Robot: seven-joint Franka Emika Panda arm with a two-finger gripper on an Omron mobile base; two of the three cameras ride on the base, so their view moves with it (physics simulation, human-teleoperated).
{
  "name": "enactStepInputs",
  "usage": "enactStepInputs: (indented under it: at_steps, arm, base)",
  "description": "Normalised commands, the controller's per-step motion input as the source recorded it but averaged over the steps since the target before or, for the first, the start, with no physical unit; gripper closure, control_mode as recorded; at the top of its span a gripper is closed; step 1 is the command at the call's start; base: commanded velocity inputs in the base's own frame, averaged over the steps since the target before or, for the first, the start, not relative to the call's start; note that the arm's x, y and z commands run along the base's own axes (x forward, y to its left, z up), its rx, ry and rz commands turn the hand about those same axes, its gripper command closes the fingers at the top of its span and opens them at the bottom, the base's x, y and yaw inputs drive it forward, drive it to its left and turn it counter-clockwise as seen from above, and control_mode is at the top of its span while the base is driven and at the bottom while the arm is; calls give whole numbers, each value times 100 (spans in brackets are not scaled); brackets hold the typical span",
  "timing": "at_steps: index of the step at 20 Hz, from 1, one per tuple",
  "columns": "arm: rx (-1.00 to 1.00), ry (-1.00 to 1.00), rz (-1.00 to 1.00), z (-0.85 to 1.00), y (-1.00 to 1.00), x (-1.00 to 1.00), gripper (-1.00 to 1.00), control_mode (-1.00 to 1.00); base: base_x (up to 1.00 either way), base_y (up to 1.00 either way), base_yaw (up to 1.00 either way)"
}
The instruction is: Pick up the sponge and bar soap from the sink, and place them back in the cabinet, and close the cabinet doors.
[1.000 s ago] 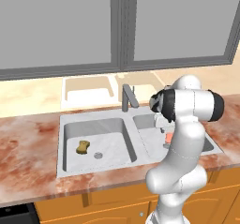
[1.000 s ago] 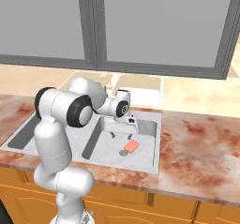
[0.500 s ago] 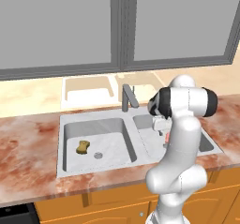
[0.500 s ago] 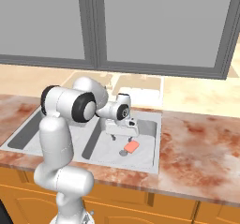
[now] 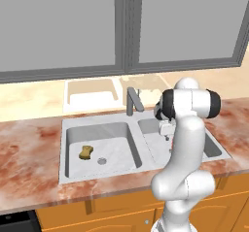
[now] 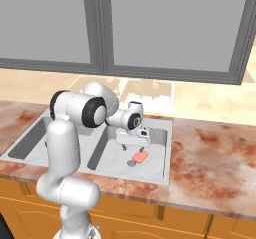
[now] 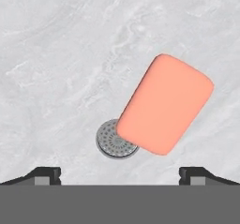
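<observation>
- Left base view: I see the sponge (image 5: 86, 152) lying on the floor of the left basin of the sink (image 5: 73, 173), near its drain. My arm reaches down into the right basin, and its own body hides most of what lies under the hand. I cannot judge the fingers from here.
- Right base view: the gripper (image 6: 133, 145) hangs low over the right basin, pointing down, with its two fingers spread wide and nothing between them. The bar soap (image 6: 140, 156) lies on the basin floor just below and slightly to one side of the fingers, beside the drain (image 6: 131, 163).
- Hand view: the soap (image 7: 164, 104) lies flat and slanted, off toward the right fingertip (image 7: 199, 175) rather than centred, with one corner overlapping the drain (image 7: 111, 141). Both fingertips sit wide apart at the bottom edge and clear of it.
- Risk, as I judge it: if I go straight down, the right finger could land on the soap instead of beside it, pushing or tipping it. The slant also means the fingers may close across a diagonal and twist or squeeze it out, and a smooth rounded bar looks slippery. I would shift over and rotate first.
- Writing: no brand, label or lettering is readable in any view.
</observation>
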Motion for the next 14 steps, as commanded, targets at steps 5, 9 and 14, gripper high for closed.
enactStepInputs:
  at_steps: [5, 9, 14]
  arm:
    - [2, 0, 0, -9, -22, 13, -100, -100]
    - [2, 0, -1, -11, -16, 14, -100, -100]
    - [2, 0, -3, -14, -10, 12, -100, -100]
  base:
    - [0, 0, 0]
    - [0, 0, 0]
    - [0, 0, 0]
